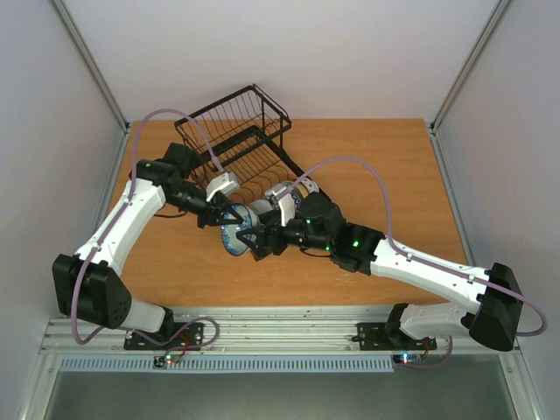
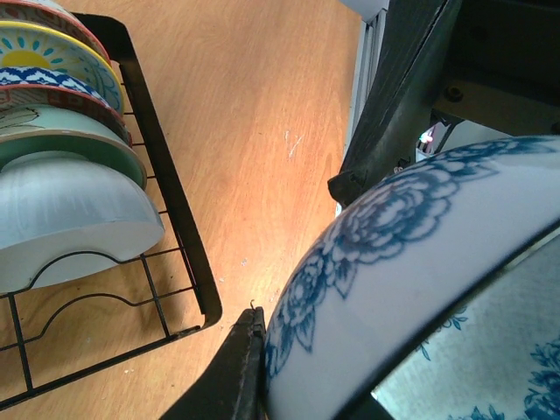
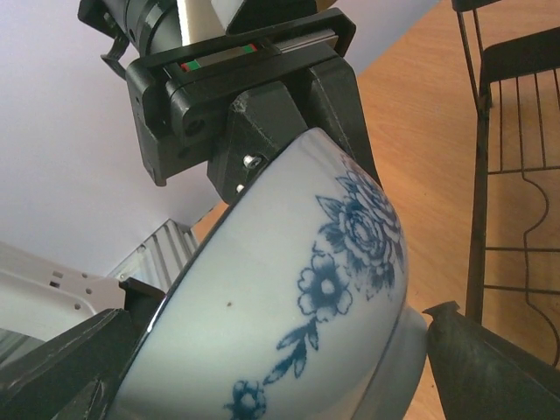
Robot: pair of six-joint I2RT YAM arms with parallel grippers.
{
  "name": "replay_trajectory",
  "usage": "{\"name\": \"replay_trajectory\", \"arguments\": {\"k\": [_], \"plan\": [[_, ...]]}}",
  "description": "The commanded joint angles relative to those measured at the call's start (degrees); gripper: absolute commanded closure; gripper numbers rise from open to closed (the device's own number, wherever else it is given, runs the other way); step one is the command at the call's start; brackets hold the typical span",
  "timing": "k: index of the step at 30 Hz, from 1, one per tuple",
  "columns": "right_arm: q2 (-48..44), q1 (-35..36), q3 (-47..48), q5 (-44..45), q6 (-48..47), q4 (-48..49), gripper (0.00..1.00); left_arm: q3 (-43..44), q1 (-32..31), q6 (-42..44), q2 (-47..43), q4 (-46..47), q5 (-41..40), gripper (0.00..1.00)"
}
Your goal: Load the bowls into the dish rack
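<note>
Blue-and-white floral ceramic bowl (image 1: 236, 231): between the two grippers, over the brown wooden table (image 1: 385, 175), near the black wire dish rack (image 1: 234, 118).
Left gripper (image 1: 220, 217): clamped on the bowl's rim; its wrist view shows one finger (image 2: 234, 367) against the outer wall.
Right gripper (image 1: 259, 238): spread wide astride the bowl; only its wrist view shows a gap at one finger (image 3: 490, 359).
Rack contents: the left wrist view alone shows a white bowl (image 2: 70, 210) and a mint green bowl (image 2: 61, 144) on edge in the slots.
</note>
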Motion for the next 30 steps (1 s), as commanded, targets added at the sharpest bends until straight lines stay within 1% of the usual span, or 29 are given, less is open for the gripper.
{"name": "replay_trajectory", "arguments": {"k": [1, 4, 5, 10, 16, 20, 26, 30], "plan": [[0.5, -0.1, 1.6, -5.8, 0.5, 4.8, 0.08, 1.1, -0.1, -0.5, -0.9, 1.3, 3.2, 0.99], [0.7, -0.1, 1.9, -7.0, 0.6, 4.2, 0.08, 0.7, -0.1, -1.1, -1.7, 2.4, 2.8, 0.99], [0.7, -0.1, 1.9, -7.2, 2.3, 4.0, 0.07, 0.5, -0.1, -1.4, -2.0, 2.8, 2.6, 0.99], [1.0, -0.1, 3.0, -7.7, 3.9, 0.3, 0.05, -0.6, -0.1, -3.0, -3.4, 5.3, 1.2, 1.0], [0.9, -0.1, 2.4, -9.2, 6.0, 0.1, 0.05, -2.1, -0.1, -5.5, -5.2, 9.2, -1.1, 0.99], [1.0, -0.2, 1.9, -9.6, 6.7, 0.4, 0.05, -2.5, -0.1, -6.2, -5.6, 9.9, -1.4, 0.99], [1.6, -0.2, 2.2, -8.2, 7.4, -1.3, 0.05, -2.6, -0.1, -6.4, -6.2, 10.4, -1.5, 1.0], [2.7, -0.2, 3.9, -3.8, 6.8, -6.2, 0.05, -3.4, -0.1, -7.2, -7.2, 11.9, -1.8, 0.99]]}}
